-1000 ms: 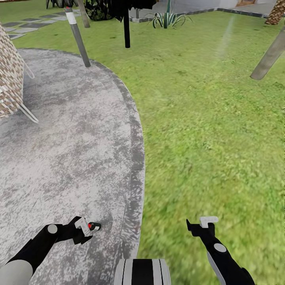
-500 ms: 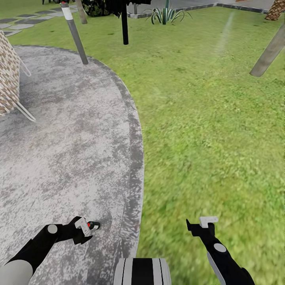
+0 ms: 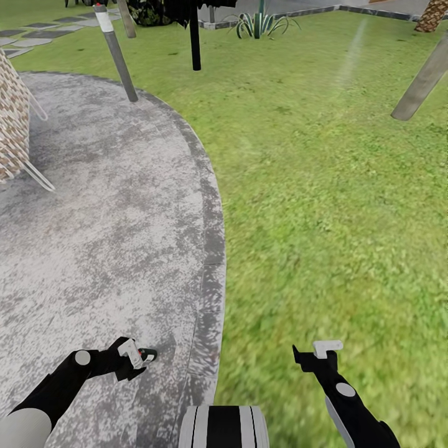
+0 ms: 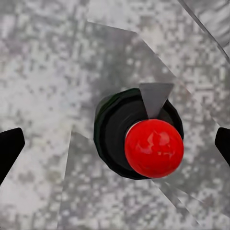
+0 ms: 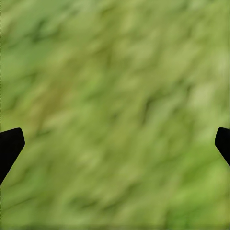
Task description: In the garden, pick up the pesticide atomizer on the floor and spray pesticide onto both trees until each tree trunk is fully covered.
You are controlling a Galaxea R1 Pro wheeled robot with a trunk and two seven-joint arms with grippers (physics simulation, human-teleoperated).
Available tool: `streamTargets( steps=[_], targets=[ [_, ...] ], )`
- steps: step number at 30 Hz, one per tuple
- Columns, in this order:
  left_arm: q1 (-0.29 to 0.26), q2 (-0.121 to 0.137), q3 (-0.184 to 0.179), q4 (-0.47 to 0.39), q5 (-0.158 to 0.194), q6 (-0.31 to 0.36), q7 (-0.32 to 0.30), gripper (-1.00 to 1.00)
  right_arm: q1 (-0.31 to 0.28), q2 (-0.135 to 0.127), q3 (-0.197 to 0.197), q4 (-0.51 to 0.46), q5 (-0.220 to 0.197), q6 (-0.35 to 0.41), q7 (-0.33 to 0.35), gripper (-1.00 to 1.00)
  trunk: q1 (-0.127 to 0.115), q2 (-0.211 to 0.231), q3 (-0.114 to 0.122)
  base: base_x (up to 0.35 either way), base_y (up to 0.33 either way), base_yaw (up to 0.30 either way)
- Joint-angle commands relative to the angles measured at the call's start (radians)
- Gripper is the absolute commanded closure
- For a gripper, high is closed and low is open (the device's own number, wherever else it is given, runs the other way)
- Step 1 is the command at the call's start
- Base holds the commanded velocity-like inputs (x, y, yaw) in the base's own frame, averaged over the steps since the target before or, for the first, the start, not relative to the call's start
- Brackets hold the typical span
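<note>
Grey concrete floor curves against the garden lawn, a tree trunk leaning at far right. The left gripper hangs spread wide above the upright pesticide atomizer, standing on the paving near its edge; an off-centre descent could topple it. The right gripper, released, idles over grass.

Bollard with white band stands at the paving edge. Wicker chair sits nearby. Agave grows beyond.
</note>
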Motion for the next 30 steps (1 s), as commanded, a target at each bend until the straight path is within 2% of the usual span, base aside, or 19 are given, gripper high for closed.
streamTargets(
  steps=[1,14,30],
  targets=[
    [0.0,0.0,0.002,-0.001,-0.01,-0.008,-0.003,-1.0,0.0,0.0,0.0,0.001,0.001,-0.003,0.0,-1.0,0.0,0.0,-0.001,0.0,0.0,-0.002],
    [0.003,0.0,-0.016,0.001,-0.022,-0.007,-0.003,-1.0,0.0,-0.001,0.0,0.0,0.0,-0.004,0.0,-1.0,0.0,0.0,-0.001,0.0,0.0,0.0],
    [0.005,0.0,-0.018,0.007,-0.024,-0.008,-0.003,-1.0,0.0,0.0,0.0,0.0,0.0,-0.004,0.0,-1.0,0.0,0.0,0.003,0.0,0.0,-0.047]
  ],
)
